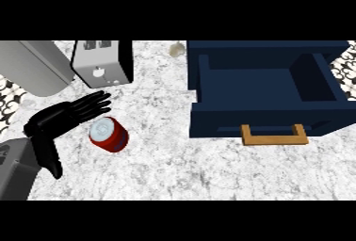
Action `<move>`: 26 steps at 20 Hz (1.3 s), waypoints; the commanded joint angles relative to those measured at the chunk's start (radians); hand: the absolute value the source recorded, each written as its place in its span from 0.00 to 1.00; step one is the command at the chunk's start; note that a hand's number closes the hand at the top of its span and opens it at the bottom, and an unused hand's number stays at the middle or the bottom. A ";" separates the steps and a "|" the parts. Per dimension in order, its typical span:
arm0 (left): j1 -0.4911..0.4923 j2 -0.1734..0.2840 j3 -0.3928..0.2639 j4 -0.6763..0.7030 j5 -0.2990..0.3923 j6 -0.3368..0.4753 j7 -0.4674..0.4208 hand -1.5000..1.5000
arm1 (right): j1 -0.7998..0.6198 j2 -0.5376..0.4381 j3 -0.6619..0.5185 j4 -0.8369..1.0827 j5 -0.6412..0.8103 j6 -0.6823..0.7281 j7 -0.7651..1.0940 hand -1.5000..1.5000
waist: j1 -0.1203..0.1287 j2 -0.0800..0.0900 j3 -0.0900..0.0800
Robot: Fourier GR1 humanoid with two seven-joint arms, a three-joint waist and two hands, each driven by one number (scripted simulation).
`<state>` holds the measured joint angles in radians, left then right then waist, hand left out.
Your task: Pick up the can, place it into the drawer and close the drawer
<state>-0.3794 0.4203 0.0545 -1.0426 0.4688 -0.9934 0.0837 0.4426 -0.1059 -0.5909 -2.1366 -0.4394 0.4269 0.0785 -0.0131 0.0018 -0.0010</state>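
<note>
At the far left a large grey metal box (31, 66) lay partly out of view, and beside it stood a grey and black toaster (103, 63) with two slots on top. Below them the robot's left hand (66, 117) came in from the lower left on its grey forearm, black fingers (94, 104) stretched out straight and slightly spread, the thumb pointing down toward the lower edge; it clasped nothing. Just to the right of the palm, very near or perhaps touching it, stood the short red cylindrical can with a silvery top (109, 135), upright on the white speckled stone counter (181, 164). The right hand did not show anywhere. Well to the right sat the dark blue open drawer (268, 113) with its wooden bar handle (274, 135) facing the lower edge, its inside bare as far as could be seen. A small pale roundish object (177, 49) lay at the counter's back, too small to identify. The chief hazard seemed to be the approach: with the fingers lying flat past the can's far side, a sideways sweep could have nudged or tipped the can and sent it rolling away before the thumb closed behind it. The long carry across the counter to the drawer also looked risky, since the drawer's front wall stood in the path and a low carry might have struck it. The toaster, close behind the fingers, could have been bumped too.
</note>
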 commanded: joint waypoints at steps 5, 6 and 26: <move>-0.054 -0.036 0.032 0.243 -0.331 0.002 -0.320 0.00 | -0.018 0.025 -0.005 -0.049 0.001 0.000 0.051 0.00 | -0.006 0.002 -0.001; -0.076 -0.014 0.039 0.297 -0.377 0.002 -0.387 0.00 | -0.031 -0.029 -0.060 0.016 -0.037 0.029 0.022 0.00 | -0.013 0.005 -0.001; -0.129 -0.045 -0.084 0.631 -0.585 0.088 -0.739 0.00 | 0.004 0.027 -0.070 -0.054 -0.055 0.060 0.059 0.00 | -0.017 0.008 -0.002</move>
<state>-0.5419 0.3822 -0.0049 -0.4371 -0.0907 -0.7875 -0.4895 0.4514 -0.0757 -0.6512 -2.2025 -0.4935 0.4831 0.1359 -0.0372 0.0105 -0.0035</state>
